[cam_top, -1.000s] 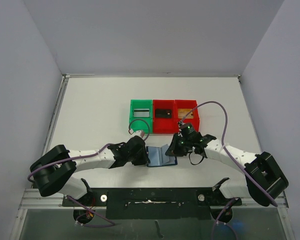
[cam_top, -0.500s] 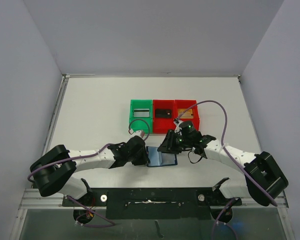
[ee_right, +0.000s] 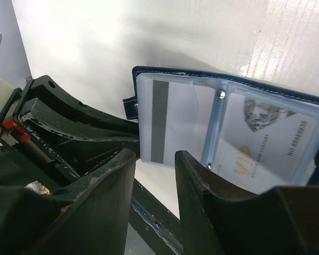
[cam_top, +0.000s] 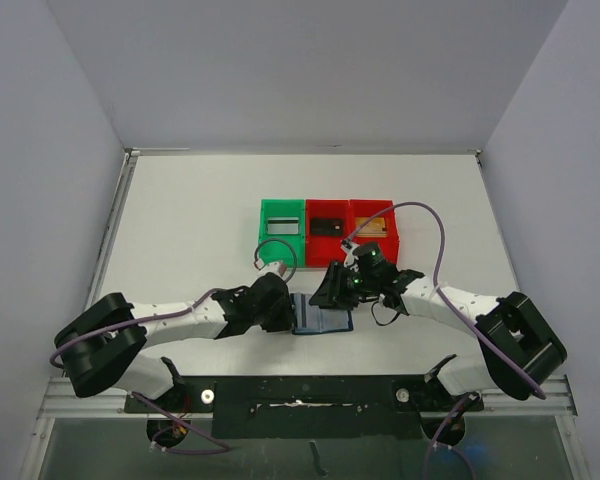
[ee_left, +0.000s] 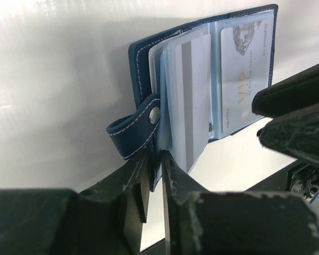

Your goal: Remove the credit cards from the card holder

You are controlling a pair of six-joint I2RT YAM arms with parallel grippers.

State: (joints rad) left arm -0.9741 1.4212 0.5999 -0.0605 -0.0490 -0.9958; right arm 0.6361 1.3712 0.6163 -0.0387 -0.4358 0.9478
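Observation:
The card holder (cam_top: 322,316), a navy wallet, lies open on the table between the arms. My left gripper (ee_left: 155,159) is shut on its left cover edge by the snap tab (ee_left: 135,127). Its clear pockets hold a white card with a grey stripe (ee_right: 173,122) and a white VIP card (ee_right: 266,143). My right gripper (ee_right: 155,159) stands open just above the holder's near edge, nothing between its fingers. A silver card (cam_top: 284,225), a black card (cam_top: 327,226) and a gold-tan card (cam_top: 376,226) lie in the bins behind.
A green bin (cam_top: 264,235) and two red bins (cam_top: 312,245) (cam_top: 392,238) stand in a row just behind the holder. The black base rail (cam_top: 300,392) runs along the near table edge. Purple cables loop over both arms.
My right gripper opened and shifted left over the holder. The holder's raised right flap dropped flat. The left gripper stayed in place on the holder.

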